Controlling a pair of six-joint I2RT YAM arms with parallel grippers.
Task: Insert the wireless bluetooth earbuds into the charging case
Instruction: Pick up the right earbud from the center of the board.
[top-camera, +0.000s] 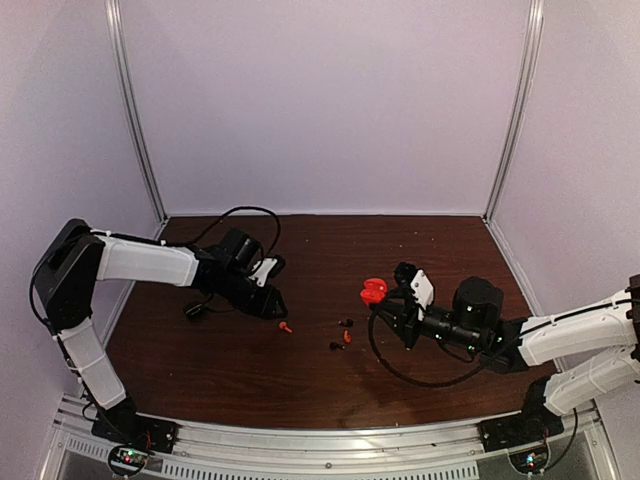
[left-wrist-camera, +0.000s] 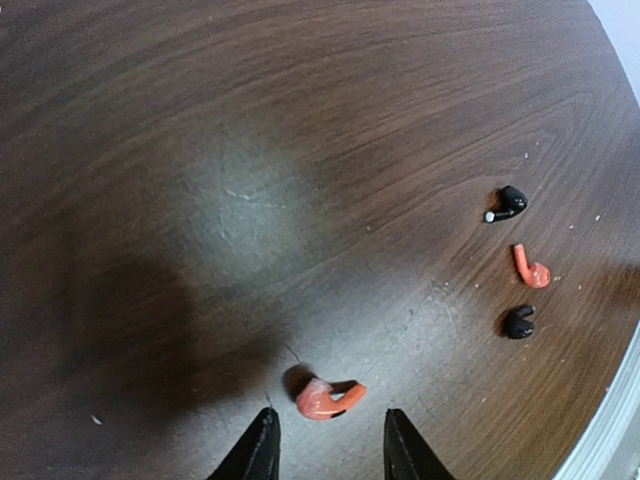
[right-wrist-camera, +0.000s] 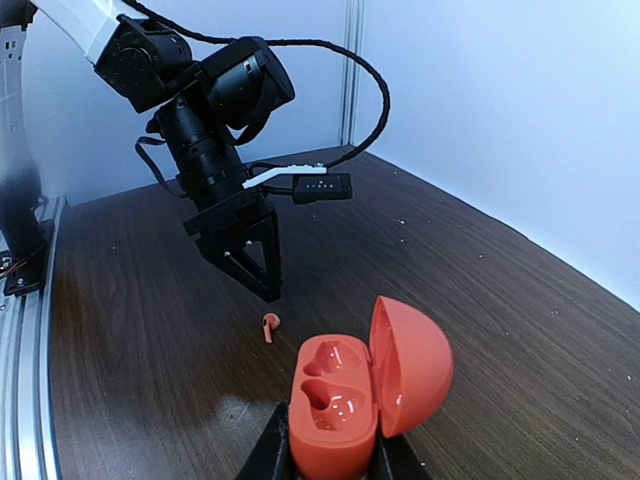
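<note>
On a dark wood table (top-camera: 230, 370), two robot arms work w/ 4 earbuds & 2 charging cases.

L gripper (left-wrist-camera: 330, 445) hangs tip-down over a red earbud (left-wrist-camera: 328, 398), jaws a little apart & holding nothing. The bud lies flat on the wood just ahead of the gap btwn the tips. Three more buds sit in a short row toward the R arm's side: a black earbud (left-wrist-camera: 507, 203), a second red earbud (left-wrist-camera: 532, 270) & a second black earbud (left-wrist-camera: 518, 322), none touching. Tally: 2 red, 2 black, all on the tabletop. R gripper (right-wrist-camera: 332, 455) is clamped on the base of the single red charging case (right-wrist-camera: 330, 400), lid (right-wrist-camera: 415, 365) hinged up, its 2 wells (right-wrist-camera: 330, 375) bare. The case is well apart from all 4 buds.
</note>
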